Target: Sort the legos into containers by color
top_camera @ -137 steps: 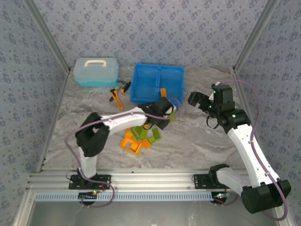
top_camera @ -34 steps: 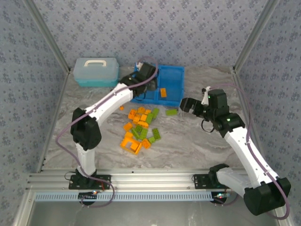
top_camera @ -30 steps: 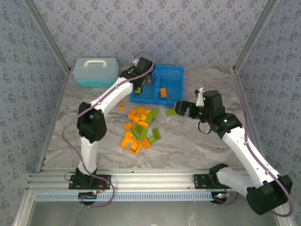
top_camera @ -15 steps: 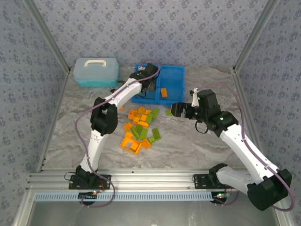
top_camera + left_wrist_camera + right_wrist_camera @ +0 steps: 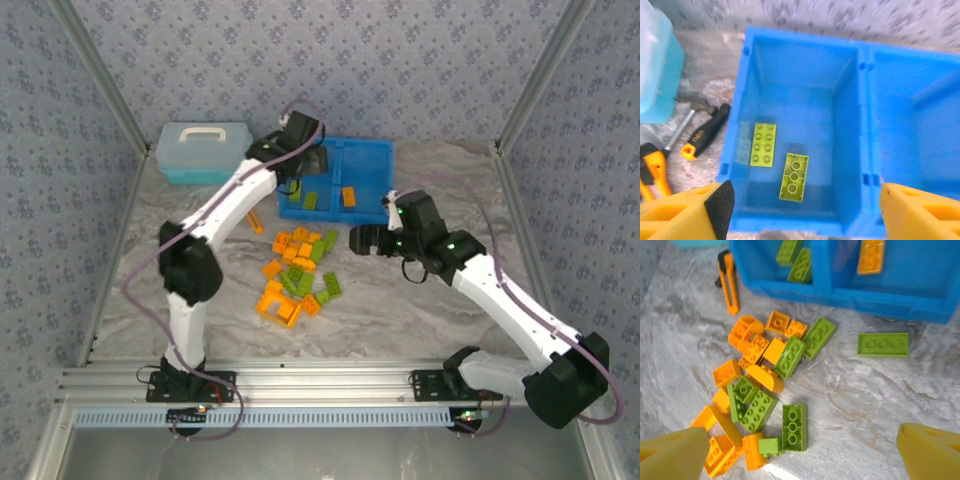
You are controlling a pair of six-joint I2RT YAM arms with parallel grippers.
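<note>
The blue bin (image 5: 370, 160) stands at the back centre. In the left wrist view, two olive-green legos (image 5: 763, 144) (image 5: 794, 177) lie in its left compartment (image 5: 795, 90). My left gripper (image 5: 306, 168) (image 5: 802, 220) hovers above them, open and empty. An orange lego (image 5: 348, 196) (image 5: 871, 255) lies in the right compartment. Several orange and green legos (image 5: 298, 270) (image 5: 760, 385) are heaped on the table in front of the bin. My right gripper (image 5: 358, 241) (image 5: 802, 462) hangs open above the pile's right edge, over a green brick (image 5: 794, 427). A flat green plate (image 5: 883, 344) lies apart near the bin.
A pale blue lidded case (image 5: 204, 152) (image 5: 655, 65) sits left of the bin. The orange-and-black hand tool (image 5: 247, 212) (image 5: 702, 134) (image 5: 729, 282) lies between them. Bare marbled table (image 5: 880, 405) spreads right of the pile. Patterned walls close in the sides and back.
The left gripper has shifted over the bin's left compartment, where green bricks now show. The right gripper has travelled left to the pile's right edge and now covers the lone green plate from above.
</note>
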